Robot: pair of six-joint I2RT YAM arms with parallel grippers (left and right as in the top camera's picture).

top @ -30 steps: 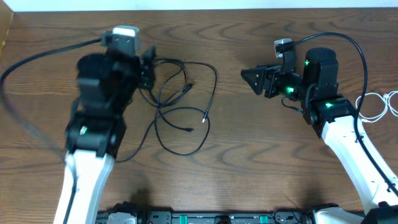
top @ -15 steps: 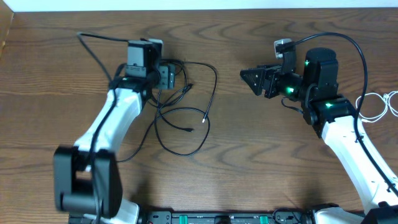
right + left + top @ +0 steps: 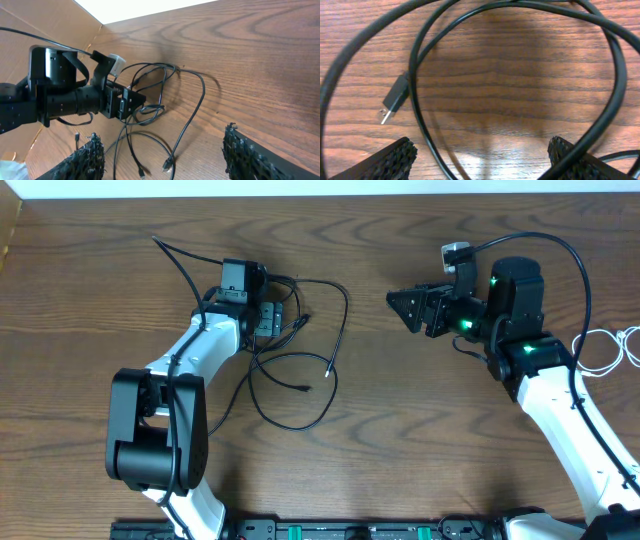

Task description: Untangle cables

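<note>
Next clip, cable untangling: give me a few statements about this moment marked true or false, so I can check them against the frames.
1. The left end effector is open over the black cables. True.
2. The right end effector grips a black cable. False: it is open and empty, away from the tangle.
3. A white cable lies apart from the black cables, beside the right arm. True.
4. The plug end in the left wrist view is clamped between the fingers. False: it lies free, ahead of them.
</note>
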